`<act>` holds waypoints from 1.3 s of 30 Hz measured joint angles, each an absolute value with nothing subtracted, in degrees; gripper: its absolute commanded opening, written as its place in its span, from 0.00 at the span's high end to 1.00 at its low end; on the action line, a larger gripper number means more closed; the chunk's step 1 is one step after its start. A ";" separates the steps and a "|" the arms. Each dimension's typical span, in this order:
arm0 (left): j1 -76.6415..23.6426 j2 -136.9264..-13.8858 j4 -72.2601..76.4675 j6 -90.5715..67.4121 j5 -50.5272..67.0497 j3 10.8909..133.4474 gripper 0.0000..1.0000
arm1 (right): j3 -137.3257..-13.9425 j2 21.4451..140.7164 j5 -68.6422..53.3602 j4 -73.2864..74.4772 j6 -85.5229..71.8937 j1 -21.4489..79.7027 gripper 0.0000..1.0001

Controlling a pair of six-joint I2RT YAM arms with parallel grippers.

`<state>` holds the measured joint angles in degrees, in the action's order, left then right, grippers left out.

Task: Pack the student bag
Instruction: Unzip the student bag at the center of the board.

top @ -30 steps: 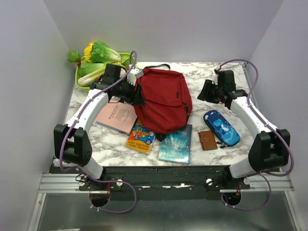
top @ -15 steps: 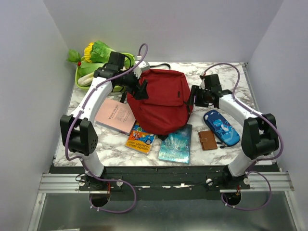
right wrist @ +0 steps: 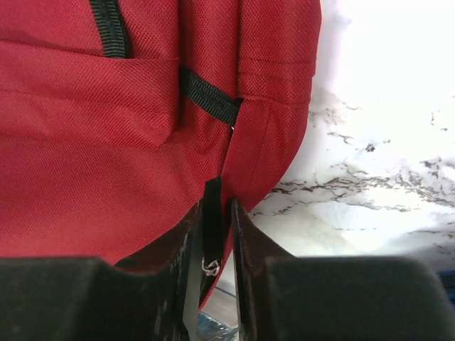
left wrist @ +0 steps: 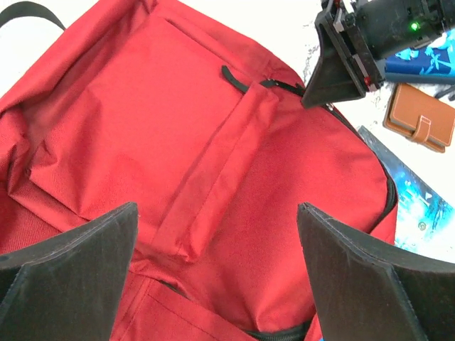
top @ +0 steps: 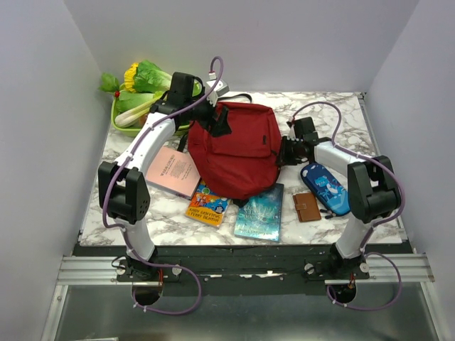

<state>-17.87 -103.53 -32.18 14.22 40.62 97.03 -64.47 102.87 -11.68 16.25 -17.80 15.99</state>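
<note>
While left jaws gape above the student bag (left wrist: 213, 163), right jaws pinch its tab (right wrist: 212, 206) (black).

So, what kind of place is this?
Probably a robot test booth, not a classroom: a marble-pattern table boxed in by plain white walls, with a student bag and a blue book laid out as props.

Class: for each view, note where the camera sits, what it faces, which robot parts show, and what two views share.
Top external: above, behind the robot, facing down at the table; left arm, right arm.
Left wrist: above the backpack, facing down; open left end effector.
Right wrist: beside the backpack; right end effector pinching a pull tab.
Shared: wallet, top and left wrist.
</note>
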 measured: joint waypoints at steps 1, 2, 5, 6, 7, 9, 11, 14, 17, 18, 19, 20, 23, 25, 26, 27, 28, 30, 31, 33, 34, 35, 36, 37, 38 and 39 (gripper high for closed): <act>-17.89 -103.66 -31.62 13.85 40.47 97.03 0.02 | -64.42 102.80 -11.94 16.05 -17.78 16.08 0.95; -18.00 -103.98 -30.81 13.28 40.36 97.03 0.02 | -64.36 102.65 -12.19 15.84 -17.58 16.08 0.99; -18.68 -105.60 -28.29 12.01 40.07 97.08 0.02 | -62.61 100.36 -12.49 15.33 -17.39 16.25 0.99; -19.09 -106.67 -27.51 11.49 39.86 97.34 0.02 | -61.52 98.63 -12.53 15.44 -17.30 16.36 0.99; -19.51 -107.72 -26.89 11.07 39.72 97.91 0.02 | -60.38 96.75 -12.58 15.46 -17.17 16.49 0.99; -20.64 -110.41 -25.15 10.20 39.64 98.91 0.03 | -57.74 92.25 -12.75 15.59 -16.82 16.82 0.99; -22.02 -112.71 -22.63 9.13 39.62 99.04 0.07 | -54.96 87.42 -12.95 15.97 -16.40 17.15 0.99; -23.88 -115.07 -19.33 6.52 39.57 99.02 0.15 | -52.03 82.24 -12.99 16.86 -15.86 17.32 0.99; -25.30 -116.62 -15.11 2.61 39.51 98.94 0.01 | -50.28 80.71 -13.02 17.41 -15.14 17.37 0.99; -25.78 -117.03 -13.56 1.43 39.55 98.94 0.01 | -49.89 80.71 -13.02 17.80 -14.92 17.37 0.99; -26.09 -117.27 -12.51 0.23 39.64 98.94 0.01 | -49.47 80.75 -13.02 18.11 -14.83 17.39 0.99; -26.41 -117.60 -11.25 -0.89 39.77 98.94 0.01 | -49.15 80.75 -13.04 18.41 -14.74 17.43 0.99; -27.14 -118.76 -7.62 -4.47 41.91 98.94 0.01 | -48.29 80.75 -13.26 18.70 -14.48 17.45 0.99; -27.53 -119.66 -6.07 -6.20 43.51 98.94 0.01 | -47.55 80.75 -13.39 18.68 -14.44 17.45 0.99; -27.73 -120.18 -5.48 -7.05 44.38 98.87 0.01 | -47.18 80.75 -13.43 18.68 -14.39 17.47 0.99; -28.05 -120.75 -5.08 -7.86 44.99 98.72 0.01 | -46.87 80.75 -13.47 18.68 -14.35 17.47 0.99; -28.38 -121.16 -4.78 -8.43 45.45 98.48 0.01 | -46.61 80.75 -13.61 18.68 -14.28 17.47 0.99; -29.45 -122.17 -4.40 -9.54 46.00 98.04 0.05 | -46.44 80.75 -13.87 18.63 -14.15 17.47 0.99; -29.89 -122.61 -4.27 -9.89 46.04 98.00 0.08 | -46.44 80.75 -14.04 18.52 -14.04 17.47 0.99; -31.03 -123.70 -3.75 -10.66 46.02 97.95 0.09 | -46.35 80.75 -14.37 18.20 -13.98 17.47 0.99; -31.66 -124.22 -3.53 -11.03 46.00 97.95 0.10 | -46.19 80.75 -14.55 17.91 -13.96 17.47 0.99; -32.21 -124.70 -3.44 -11.22 45.98 97.95 0.11 | -45.98 80.75 -14.72 17.63 -13.93 17.50 0.99; -32.60 -124.92 -3.40 -11.33 45.91 97.95 0.12 | -45.74 80.75 -14.83 17.37 -13.96 17.54 0.99; -33.15 -125.23 -3.31 -11.46 45.82 97.95 0.14 | -45.47 80.75 -15.09 17.08 -13.96 17.58 0.99; -33.56 -125.45 -3.05 -11.66 45.58 97.95 0.15 | -45.23 80.75 -15.33 16.80 -13.96 17.65 0.99; -33.89 -125.56 -2.79 -11.77 45.36 97.95 0.16 | -45.04 80.75 -15.59 16.53 -13.98 17.69 0.99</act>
